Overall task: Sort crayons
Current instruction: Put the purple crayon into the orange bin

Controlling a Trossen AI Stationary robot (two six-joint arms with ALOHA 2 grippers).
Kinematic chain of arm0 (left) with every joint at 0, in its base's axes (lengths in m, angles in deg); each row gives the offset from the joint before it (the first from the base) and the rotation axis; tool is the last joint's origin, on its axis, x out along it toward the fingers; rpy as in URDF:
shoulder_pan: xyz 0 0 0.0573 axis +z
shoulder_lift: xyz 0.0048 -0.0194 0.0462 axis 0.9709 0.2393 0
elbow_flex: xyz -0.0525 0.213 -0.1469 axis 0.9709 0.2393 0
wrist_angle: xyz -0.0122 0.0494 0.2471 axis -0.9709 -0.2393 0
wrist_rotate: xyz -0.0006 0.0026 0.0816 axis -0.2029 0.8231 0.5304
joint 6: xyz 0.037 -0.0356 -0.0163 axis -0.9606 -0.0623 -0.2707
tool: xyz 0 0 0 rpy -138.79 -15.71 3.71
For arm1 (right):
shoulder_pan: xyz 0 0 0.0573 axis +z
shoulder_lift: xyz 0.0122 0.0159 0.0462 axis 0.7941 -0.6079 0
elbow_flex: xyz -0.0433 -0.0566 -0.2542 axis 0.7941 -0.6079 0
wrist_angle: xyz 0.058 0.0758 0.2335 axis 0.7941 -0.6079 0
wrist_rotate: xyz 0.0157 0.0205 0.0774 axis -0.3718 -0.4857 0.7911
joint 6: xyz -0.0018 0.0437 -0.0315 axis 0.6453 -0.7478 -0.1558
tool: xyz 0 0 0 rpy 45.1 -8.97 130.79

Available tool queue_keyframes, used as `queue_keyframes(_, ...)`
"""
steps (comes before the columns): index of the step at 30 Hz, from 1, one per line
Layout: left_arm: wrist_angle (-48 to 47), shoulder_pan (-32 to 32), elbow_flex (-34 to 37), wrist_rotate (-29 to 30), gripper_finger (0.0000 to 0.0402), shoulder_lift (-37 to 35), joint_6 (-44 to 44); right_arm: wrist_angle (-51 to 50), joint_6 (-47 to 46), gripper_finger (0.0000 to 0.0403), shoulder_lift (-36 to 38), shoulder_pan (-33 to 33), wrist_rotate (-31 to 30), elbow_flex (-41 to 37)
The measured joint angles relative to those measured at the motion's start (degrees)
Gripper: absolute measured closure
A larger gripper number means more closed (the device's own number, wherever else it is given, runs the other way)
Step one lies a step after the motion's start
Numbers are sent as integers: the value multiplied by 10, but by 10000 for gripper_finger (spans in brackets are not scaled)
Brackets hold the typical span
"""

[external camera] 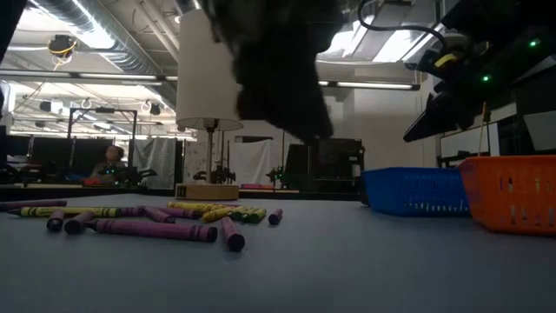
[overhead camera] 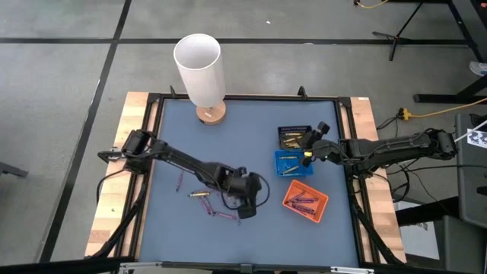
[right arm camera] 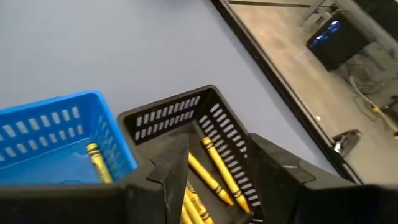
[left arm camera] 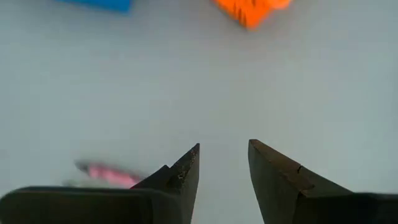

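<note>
Blue-grey matted bench (overhead camera: pixel 251 137) with a wooden border, observed from above. Left claw (overhead camera: pixel 245 205) hangs low over the front middle of the bench, beside the loose crayons; its two dark fingers (left arm camera: pixel 180 177) stand spread with bare mat between them, pinching nothing. One blurred pink-purple crayon (left arm camera: pixel 109 174) lies just beside the left finger in the wrist view.

Right claw (overhead camera: pixel 313 144) is positioned over the black slotted plastic tray (right arm camera: pixel 186 118) at the right rear of the bench. Its fingers (right arm camera: pixel 171 165) are spread apart and empty. Directly beneath them, several yellow-gold wax crayons (right arm camera: pixel 217 168) lie inside the black tray.

The blue slotted plastic tray (overhead camera: pixel 293 163) sits touching or just beside the black tray, on its front side, and holds yellow-gold crayons (overhead camera: pixel 288 158) as well; one (right arm camera: pixel 94 160) shows against its wall in the right wrist view. The orange slotted plastic tray (overhead camera: pixel 305 201), set at an angle nearer the front, holds purple-magenta crayons (overhead camera: pixel 303 202).

Unsorted crayons (overhead camera: pixel 202 196), yellow-gold and purple-magenta mixed, lie flat on the mat at the front left of centre; the low view shows them (external camera: pixel 156 228) scattered in a loose group.

A white cylindrical lamp shade on a round wooden base (overhead camera: pixel 199 70) stands at the rear edge of the bench.
</note>
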Motion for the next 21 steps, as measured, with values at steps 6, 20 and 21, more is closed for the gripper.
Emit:
queue_keyframes(6,-55,-38,0,5,289,0,171,0,0,241,0,0,22,0)
queue_keyframes(20,-103,-63,0,7,292,0,494,0,-6,241,0,0,22,0)
queue_keyframes(21,-109,-63,0,7,292,0,509,0,-7,241,0,0,24,0)
